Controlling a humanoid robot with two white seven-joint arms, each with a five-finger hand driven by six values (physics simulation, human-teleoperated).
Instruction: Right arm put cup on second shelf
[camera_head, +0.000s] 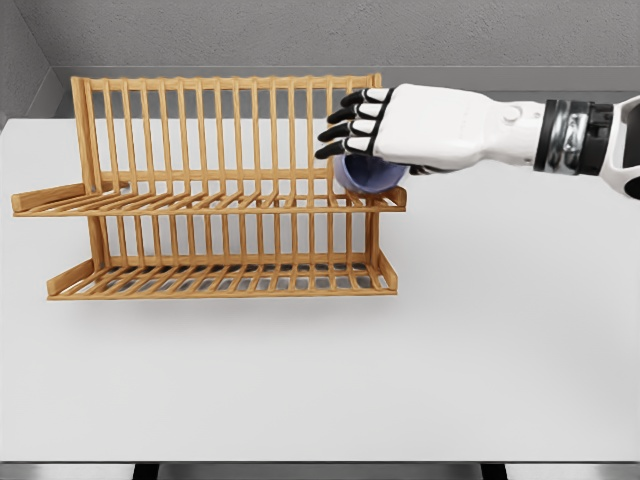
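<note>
A: Where is the cup (366, 173) at this moment?

B: It is at the right end of the wooden rack (215, 190), on the level of the upper shelf (200, 203). It is blue-purple, and only its lower part shows, because the right hand (385, 125) covers the top of it.

A: Does the cup stand on the shelf already?

B: I cannot tell for sure. Its bottom meets the shelf's slats in the picture, but a small gap could hide there.

A: And the hand, how is it?

B: The arm comes in from the right edge, and the hand lies palm down over the cup. The fingers (345, 118) with black tips are bent downward and close around the cup, so it grips the cup from above.

A: What carries the rack?

B: A white counter (400, 370). The rack has two shelves of slats, and the lower shelf (220, 280) rests on the counter.
</note>
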